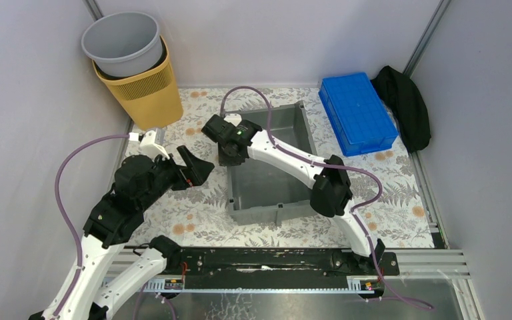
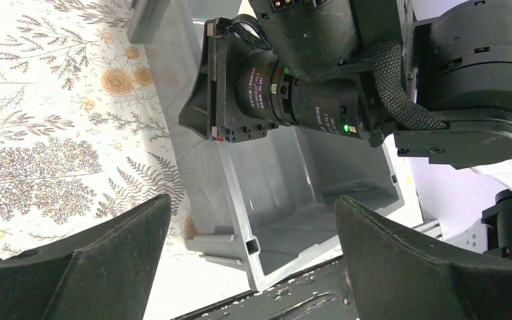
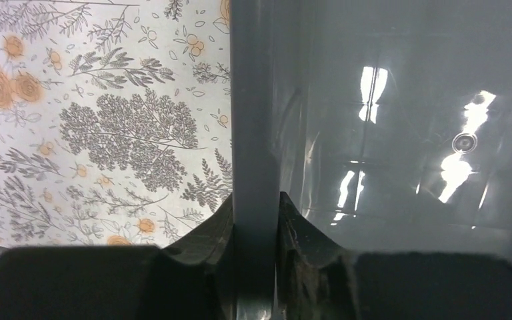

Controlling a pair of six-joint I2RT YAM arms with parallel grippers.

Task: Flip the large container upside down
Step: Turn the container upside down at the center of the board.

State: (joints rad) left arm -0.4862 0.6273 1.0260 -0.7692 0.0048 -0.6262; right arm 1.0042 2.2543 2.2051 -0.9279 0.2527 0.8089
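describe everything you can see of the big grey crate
The large container is a dark-grey rectangular crate of glossy, plastic-looking material, with a thick rim, sloped walls and small lugs on its outer edge. It sits upright, open side up, on the floral tablecloth, and nothing shows inside it. The right tool is clamped over its left wall's rim, one finger inside and one outside. The left tool stands open beside it, not touching.
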